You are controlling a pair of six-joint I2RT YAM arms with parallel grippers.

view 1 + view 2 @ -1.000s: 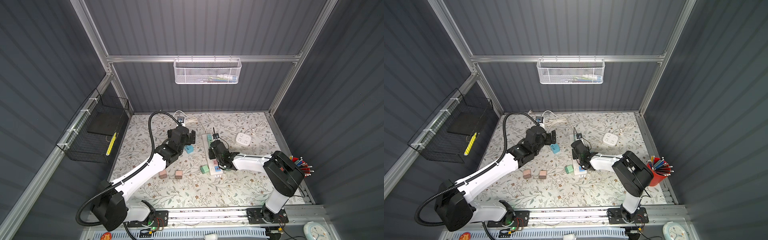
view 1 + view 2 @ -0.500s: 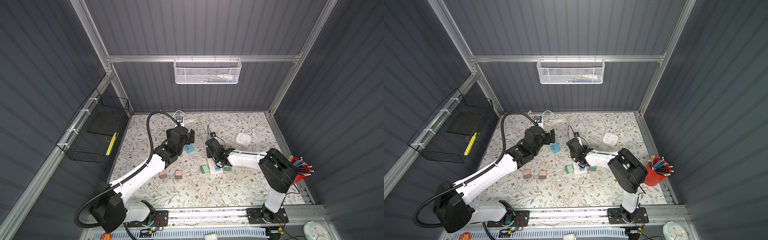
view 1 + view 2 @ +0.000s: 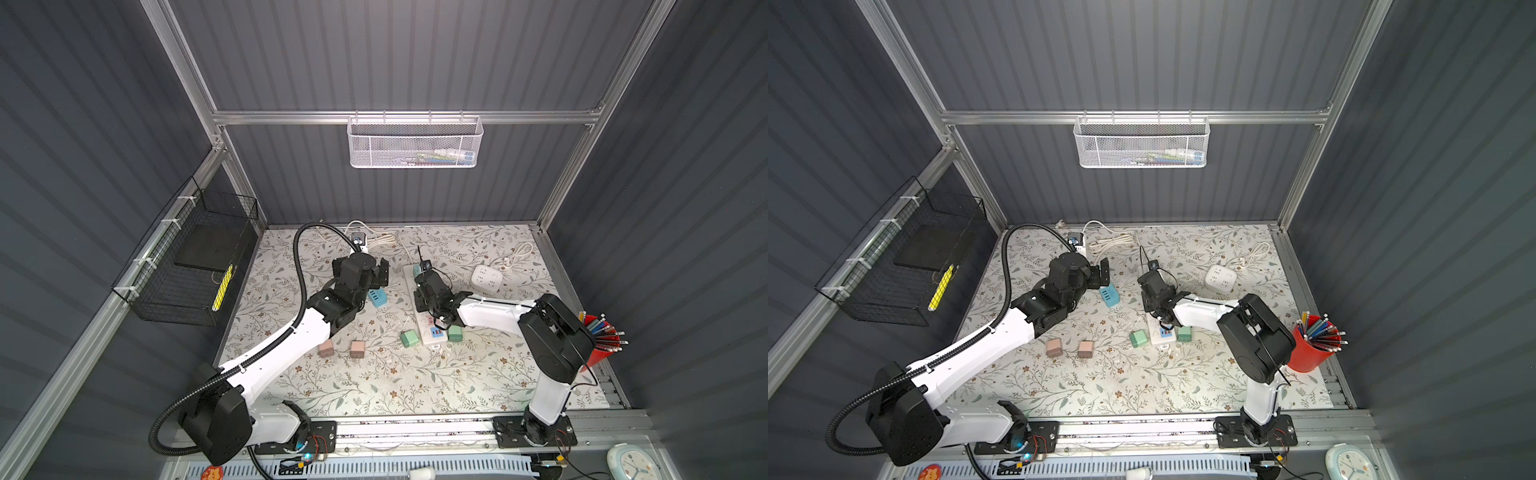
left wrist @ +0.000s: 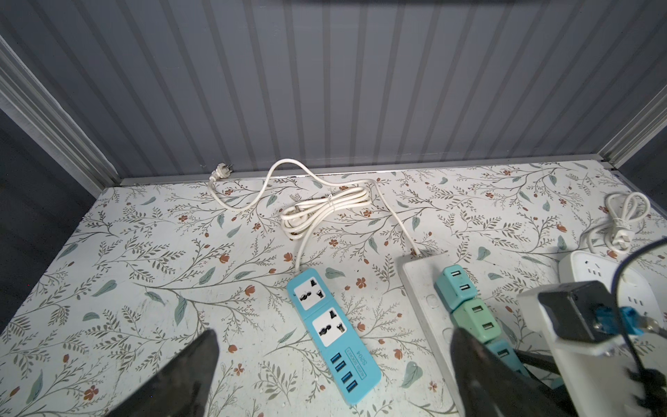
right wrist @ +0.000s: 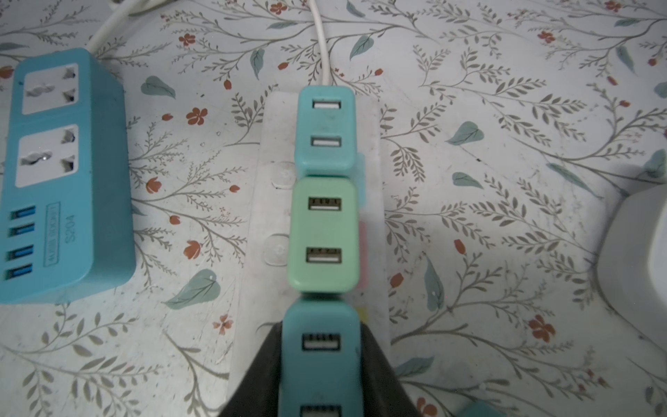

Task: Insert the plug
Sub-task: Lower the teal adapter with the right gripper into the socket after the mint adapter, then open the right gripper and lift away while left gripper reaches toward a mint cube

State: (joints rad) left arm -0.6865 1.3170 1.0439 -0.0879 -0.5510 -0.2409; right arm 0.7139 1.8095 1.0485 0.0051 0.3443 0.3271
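1. Jaws of the right gripper [image 5: 320,326] clasp the teal two-port USB charger plug [image 5: 319,375], with one dark finger against each long side.
2. That plug stands on the long white plastic power strip [image 5: 260,224], third in a row. Its far edge touches the mint-green charger plug [image 5: 325,234], which in turn butts against a second teal charger [image 5: 325,130] at the strip's cable end. Whether the prongs are fully seated cannot be told.
3. Jaws of the left gripper [image 4: 334,335] stand spread wide and empty above the bright blue socket bar [image 4: 361,382].
4. A narrow lane of floral table mat [image 5: 202,180] separates the blue bar from the white strip. A wider bare stretch runs from the strip to the white square socket block [image 3: 485,279].
5. At the strip's near end a loose green charger block [image 3: 409,338] lies just beside its left edge.
6. In both top views the front edge of the mat is open, and the grey ribbed back wall [image 4: 325,90] closes the far edge behind a coiled white cable [image 4: 325,209].
7. The right arm folds at its elbow near the red pen cup [image 3: 598,349], with the forearm low and reaching towards the middle.
8. The left arm stretches diagonally from its near-left base.
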